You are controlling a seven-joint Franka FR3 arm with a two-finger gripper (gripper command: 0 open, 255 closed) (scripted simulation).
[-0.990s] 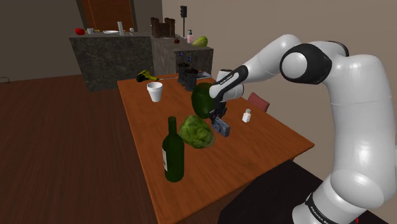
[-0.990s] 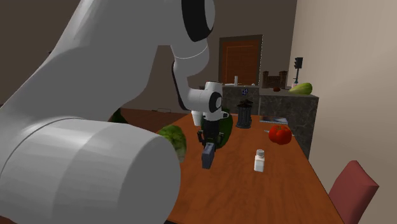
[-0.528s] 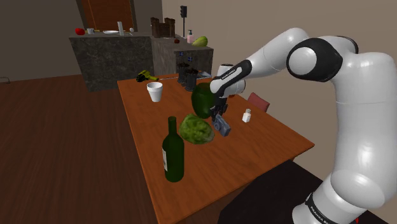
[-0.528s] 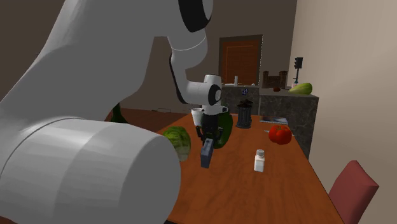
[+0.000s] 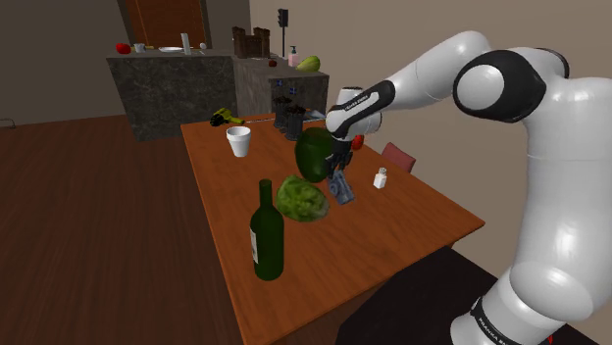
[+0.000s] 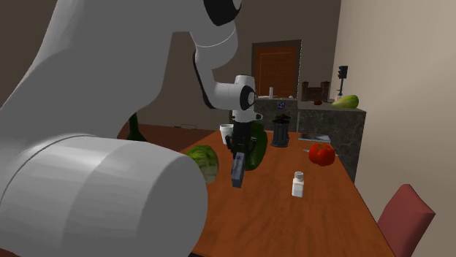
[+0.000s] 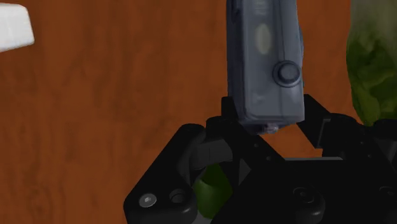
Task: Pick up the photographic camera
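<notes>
Obstacles around my jaws and the grey-blue slab-shaped camera (image 5: 341, 189) they clasp:
- Dark green round melon (image 5: 312, 157), just behind.
- Leafy green lettuce head (image 5: 301, 199), just beside, on the shoulder view's left.
- Tall dark green bottle (image 5: 266, 233), beyond the lettuce.
- Small white shaker (image 5: 380, 178), near, on the right.

Free room: bare brown wooden counter (image 5: 392, 221) between lettuce and shaker.

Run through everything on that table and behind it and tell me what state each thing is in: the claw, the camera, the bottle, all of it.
Camera: clasped in the claw, seemingly just off the table.
Claw: shut on the camera.
Green bottle: upright on the table.
White cup: upright, mouth up.
White shaker: upright.
Door: closed.
</notes>
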